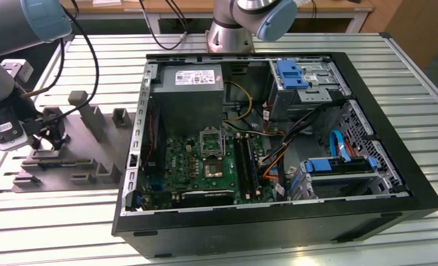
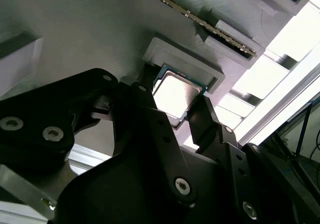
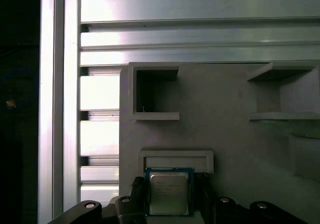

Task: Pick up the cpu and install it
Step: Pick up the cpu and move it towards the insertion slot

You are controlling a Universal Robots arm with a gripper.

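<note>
1. Nearest, the gripper (image 2: 172,104) is straddling the cpu (image 2: 176,90) with partly open jaws, fingers (image 2: 141,98) beside opposite edges.
2. The cpu is sitting just beside a raised pocket (image 3: 176,156) of the grey fixture plate (image 1: 93,159).
3. Beyond, the slatted table (image 1: 56,221) is carrying the plate and the open computer case (image 1: 278,228).

Slatted table (image 1: 56,221) with computer case (image 1: 263,233) and fixture plate (image 1: 112,149).

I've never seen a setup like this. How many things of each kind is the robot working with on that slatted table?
Open computer case: 1
Grey plate with blocks: 1
Small square chip: 1
Total: 3
</note>
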